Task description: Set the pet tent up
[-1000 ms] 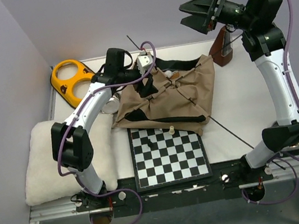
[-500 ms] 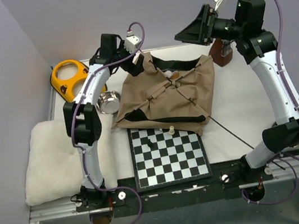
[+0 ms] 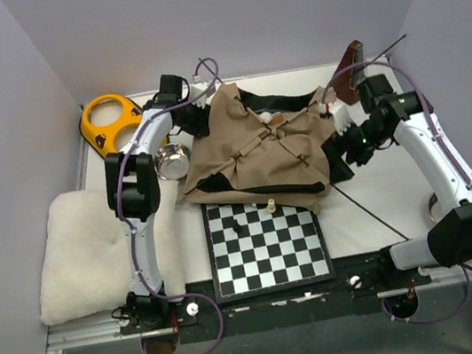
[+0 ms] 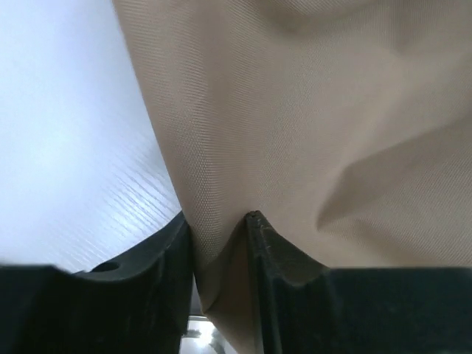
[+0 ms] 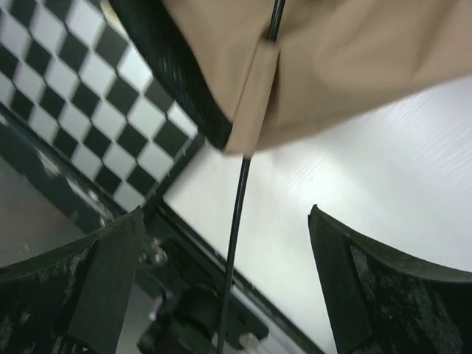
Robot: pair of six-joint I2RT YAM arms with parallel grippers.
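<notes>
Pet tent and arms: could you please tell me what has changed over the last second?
The left gripper moved down to the pet tent's far left edge and its jaws closed on the tan fabric. The right gripper came down from high above to the tent's right side, jaws open astride a black pole. The chessboard and white cushion stayed put.

The left gripper (image 4: 220,221) has moved to the far-left corner of the pet tent (image 3: 259,151), jaws pinching its fabric; the right gripper (image 5: 225,221) has dropped to its right edge.
</notes>
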